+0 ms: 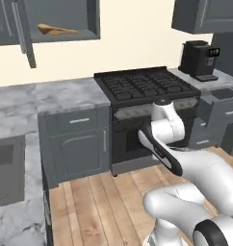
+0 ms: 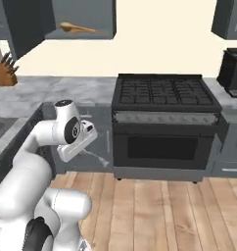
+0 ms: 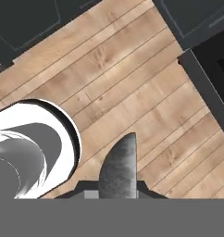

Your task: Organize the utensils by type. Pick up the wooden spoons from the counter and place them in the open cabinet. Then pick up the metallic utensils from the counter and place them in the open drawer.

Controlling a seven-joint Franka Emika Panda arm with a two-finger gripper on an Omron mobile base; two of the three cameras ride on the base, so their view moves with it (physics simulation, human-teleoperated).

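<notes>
One metal spoon is pinched in my claw, jaws nearly closed on its thin handle. In the right base view it sticks out of the claw toward 4 o'clock, its small bowl hanging above the wooden floor just in front of the grey lower cupboards. In my hand view the same spoon rises as a rounded grey blade from 6 o'clock, with floor planks behind it.

The claw is low, to the 9 o'clock side of the stove and below the edge of the marble counter. Up at 11 o'clock the cabinet stands open, with a wooden spoon lying on its shelf. A knife block sits on the counter at 9 o'clock. In the left base view, what looks like the pulled-out drawer is at 3 o'clock, below the coffee machine.
</notes>
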